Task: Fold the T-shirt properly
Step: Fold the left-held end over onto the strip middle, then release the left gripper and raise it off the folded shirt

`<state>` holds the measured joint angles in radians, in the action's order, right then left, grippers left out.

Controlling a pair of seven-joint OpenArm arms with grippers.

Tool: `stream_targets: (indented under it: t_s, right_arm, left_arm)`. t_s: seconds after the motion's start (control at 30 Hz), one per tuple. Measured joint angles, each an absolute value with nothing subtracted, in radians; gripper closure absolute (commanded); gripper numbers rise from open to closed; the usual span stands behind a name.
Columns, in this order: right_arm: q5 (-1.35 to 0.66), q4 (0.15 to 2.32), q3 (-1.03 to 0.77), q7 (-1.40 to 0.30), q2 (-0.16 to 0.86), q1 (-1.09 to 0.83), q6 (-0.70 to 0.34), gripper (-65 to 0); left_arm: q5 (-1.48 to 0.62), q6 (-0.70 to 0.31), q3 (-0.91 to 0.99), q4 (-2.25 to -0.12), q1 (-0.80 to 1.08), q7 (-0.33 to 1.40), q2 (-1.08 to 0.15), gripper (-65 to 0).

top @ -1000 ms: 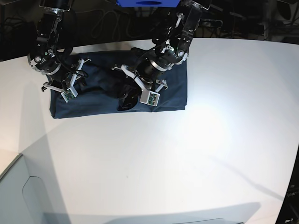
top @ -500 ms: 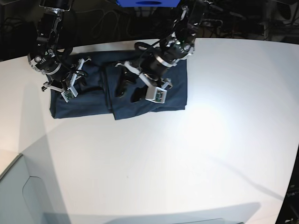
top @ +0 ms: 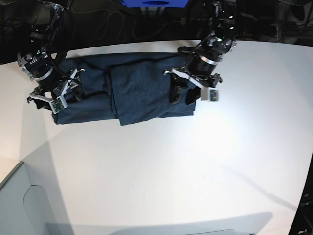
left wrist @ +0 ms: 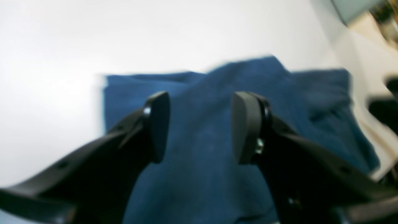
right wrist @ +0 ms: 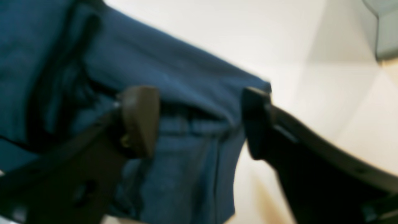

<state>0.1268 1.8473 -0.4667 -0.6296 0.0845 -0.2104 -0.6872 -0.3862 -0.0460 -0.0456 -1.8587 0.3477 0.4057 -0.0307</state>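
The dark navy T-shirt (top: 142, 93) lies on the white table (top: 205, 161) as a long folded band, with its right part laid over the middle. My left gripper (top: 182, 97) hovers over the band's right end. In the left wrist view this gripper (left wrist: 202, 127) is open, with the blue T-shirt (left wrist: 202, 87) spread beneath it and nothing between its fingers. My right gripper (top: 68, 88) is at the band's left end. Seen from its wrist camera, the right gripper (right wrist: 199, 124) is open above the T-shirt (right wrist: 186, 77) near a corner edge.
A blue box (top: 154, 3) and cables sit behind the table's far edge. A grey surface (top: 19, 205) occupies the lower left corner. White tabletop stretches in front of and to the right of the shirt.
The left gripper let go of the flap it carried over the middle and drew back to the right end. The right gripper opened and shifted slightly left.
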Motion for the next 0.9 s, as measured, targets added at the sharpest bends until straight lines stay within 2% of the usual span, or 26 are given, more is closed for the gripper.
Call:
stream_targets:
  t_s: [0.07, 0.2, 0.33, 0.57, 0.73, 0.9]
  right_arm:
    - [0.123, 1.813, -0.508, -0.632, 0.083, -0.207, -0.687, -54.3]
    - [0.126, 1.728, -0.541, -0.635, 0.085, -0.179, -0.687, -58.0]
    - [0.119, 1.632, -0.578, -0.63, 0.08, -0.142, -0.687, -58.1]
    - [0.103, 1.474, -0.625, -0.611, 0.084, -0.086, -0.686, -57.5]
    - [0.101, 1.458, -0.62, -0.598, 0.082, -0.084, -0.684, -52.2]
    - [0.101, 1.462, -0.617, -0.583, 0.05, -0.084, -0.683, -39.0]
  left_arm:
    - [-0.459, -0.054, 0.011, -1.857, 0.354, 0.413, -0.035, -30.9]
    - [-0.583, -0.053, 0.094, -1.838, 0.352, 0.404, -0.095, -30.9]
    - [-0.676, -0.049, 0.146, -1.794, 0.359, 0.403, -0.139, -30.9]
    - [-0.7, -0.049, 0.167, -1.733, 0.367, 0.408, -0.161, -30.9]
    - [-0.697, -0.049, 0.167, -1.684, 0.366, 0.408, -0.16, -30.9]
    - [-0.7, -0.049, 0.161, -1.642, 0.36, 0.408, -0.15, -30.9]
